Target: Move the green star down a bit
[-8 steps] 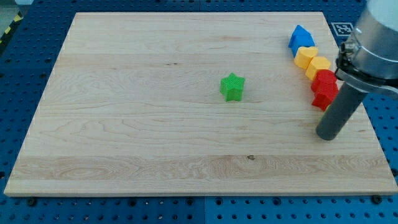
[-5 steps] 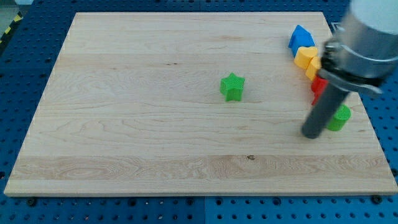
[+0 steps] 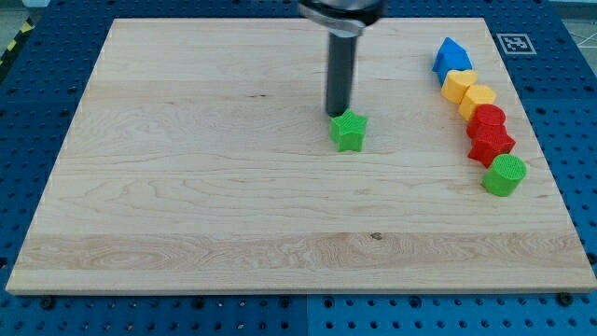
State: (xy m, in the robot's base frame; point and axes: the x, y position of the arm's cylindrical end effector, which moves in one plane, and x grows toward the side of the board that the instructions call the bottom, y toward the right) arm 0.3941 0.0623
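**8 blocks, 1 rod on a wooden board**

The wooden board (image 3: 187, 187) carries 8 small blocks in 4 colours. 2 are green: 1 green star (image 3: 349, 132) near the centre and 1 green cylinder (image 3: 505, 175) at the view's right. 2 are red: 1 red rounded block (image 3: 487, 119) and 1 red star (image 3: 492, 145). 2 are yellow (image 3: 456, 85) (image 3: 478, 98), shapes unclear. 2 are blue: 1 triangle and 1 cube. 1 dark rod ends in my tip (image 3: 336, 114).

green star (image 3: 349, 132), dark rod, blue triangle (image 3: 451, 56), blue cube, pale wood board (image 3: 187, 168)
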